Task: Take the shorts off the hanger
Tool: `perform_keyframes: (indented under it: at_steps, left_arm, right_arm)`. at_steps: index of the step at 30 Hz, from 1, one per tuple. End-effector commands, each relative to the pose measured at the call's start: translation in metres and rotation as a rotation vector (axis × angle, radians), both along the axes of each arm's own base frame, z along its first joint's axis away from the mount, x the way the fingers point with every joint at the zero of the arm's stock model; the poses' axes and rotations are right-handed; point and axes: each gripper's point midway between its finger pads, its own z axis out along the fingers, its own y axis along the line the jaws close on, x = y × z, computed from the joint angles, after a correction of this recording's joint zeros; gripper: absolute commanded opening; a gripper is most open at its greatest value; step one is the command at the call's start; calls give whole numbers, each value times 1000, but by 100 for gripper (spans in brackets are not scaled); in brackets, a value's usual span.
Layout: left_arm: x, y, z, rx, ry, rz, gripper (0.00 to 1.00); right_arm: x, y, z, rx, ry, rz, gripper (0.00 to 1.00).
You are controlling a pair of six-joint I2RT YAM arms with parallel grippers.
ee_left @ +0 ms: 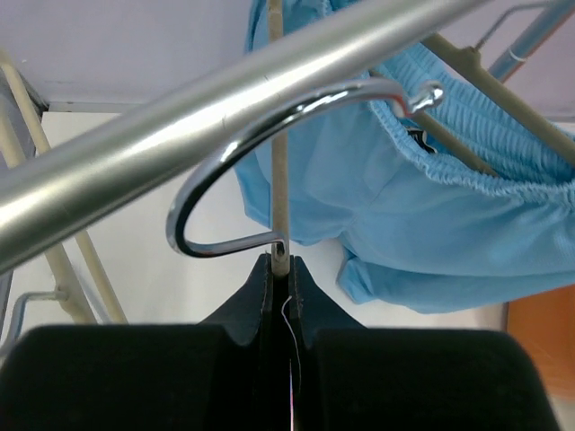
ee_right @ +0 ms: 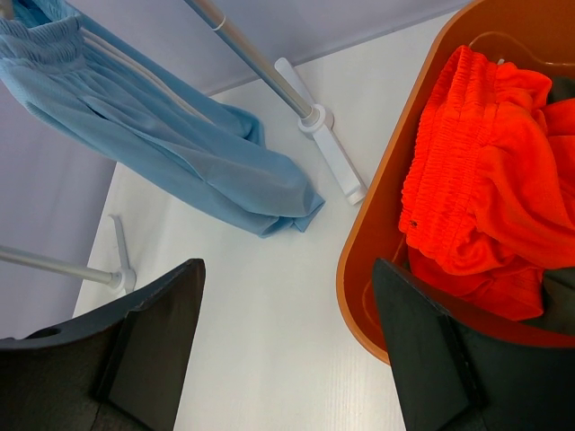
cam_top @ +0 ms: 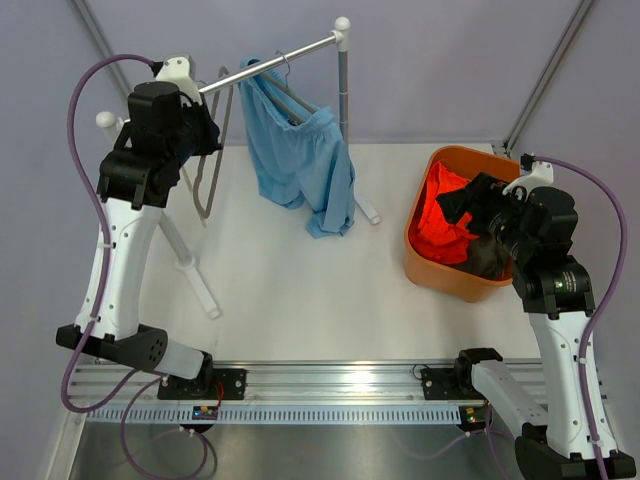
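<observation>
One hanger (ee_left: 310, 103) pinched at rail (ee_left: 135, 171) by L end effector (ee_left: 280, 265); R end effector (ee_right: 287, 278) spread over basket (ee_right: 373, 193) rim.

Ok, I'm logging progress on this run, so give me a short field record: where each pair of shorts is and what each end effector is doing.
light blue shorts: on a hanger hung from the rail
orange shorts: in the basket
dark shorts: in the basket beside the orange pair, partly hidden by the right arm
left end effector: shut on the neck of a bare hanger, whose hook is off the rail
right end effector: open, empty, over the basket rim
not yet removed: the blue pair
</observation>
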Motion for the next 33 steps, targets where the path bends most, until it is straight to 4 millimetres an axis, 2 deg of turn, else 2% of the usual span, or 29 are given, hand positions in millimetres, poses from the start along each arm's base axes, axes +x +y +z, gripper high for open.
perform_keyframes:
  at_steps: [1, 6, 13, 19, 26, 30, 33]
  left_arm:
    - [21, 10, 28, -69, -100, 124, 0]
    - [45, 18, 22, -124, -125, 262, 0]
    - [64, 26, 20, -174, -168, 400, 0]
    - [68, 27, 9, -150, -139, 448, 0]
    - [68, 27, -25, -123, -87, 474, 0]
    - [66, 26, -35, -117, -78, 480, 0]
    - [63, 26, -35, -123, -83, 481, 0]
  right_arm:
    - [1, 3, 13, 2, -50, 21, 83]
    - [1, 2, 15, 0, -52, 17, 83]
    - [-1, 3, 14, -2, -50, 22, 84]
    - [0, 3, 11, -4, -49, 23, 83]
    - [-2, 4, 8, 1, -45, 31, 84]
    - [-2, 3, 7, -2, -44, 27, 84]
    - [-1, 3, 6, -4, -40, 24, 83]
